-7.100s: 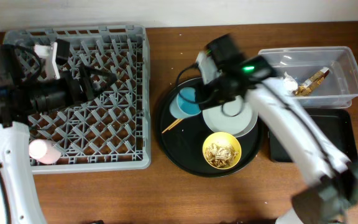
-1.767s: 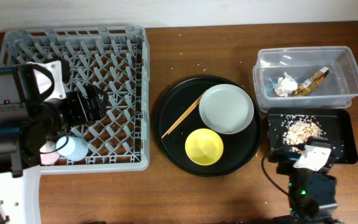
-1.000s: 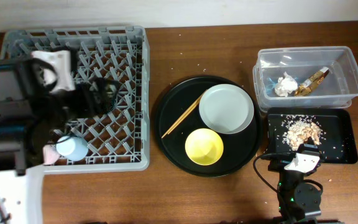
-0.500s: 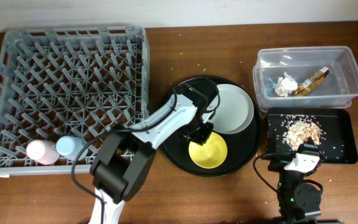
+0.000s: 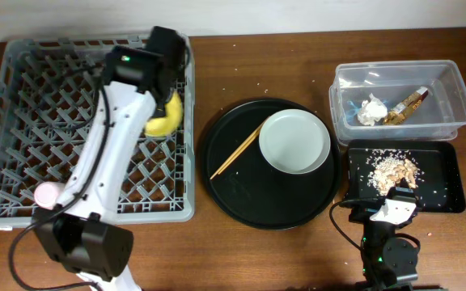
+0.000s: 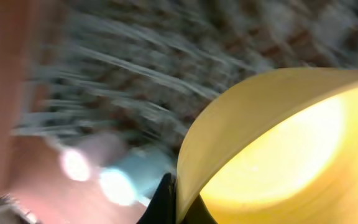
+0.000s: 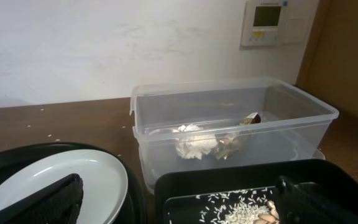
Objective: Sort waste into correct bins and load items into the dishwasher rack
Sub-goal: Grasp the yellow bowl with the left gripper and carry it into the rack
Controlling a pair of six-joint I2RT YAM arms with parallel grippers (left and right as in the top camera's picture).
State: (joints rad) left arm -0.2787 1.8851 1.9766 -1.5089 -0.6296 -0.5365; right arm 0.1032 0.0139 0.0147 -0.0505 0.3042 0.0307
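1. The yellow bowl is no longer on the large round black tray at mid-worktop. Half a second ago it lay there beside the pale grey round plate. It now hangs tilted over the right side of the large grey pegged dishwasher rack, which fills the far-left corner.
2. My left gripper is pinched tight on the bowl's rim. The wrist view is motion-blurred, but one dark finger shows against the outside of the rim.
3. The small pink cup sits at the rack's near-left corner, as before. My arm covers the small light-blue cup from overhead, and the wrist view shows it only as a pale smear.
4. The plate and the thin wooden chopsticks have not moved on the round tray.
5. My right gripper stays at the near edge on the right, jaws spread wide and holding nothing. Ahead of it is the shallow black rectangular tray carrying white rice-like grains and light-brown nut-like pieces.
6. The clear plastic tub at the far right holds the white tissue wad and the gold foil wrapper.
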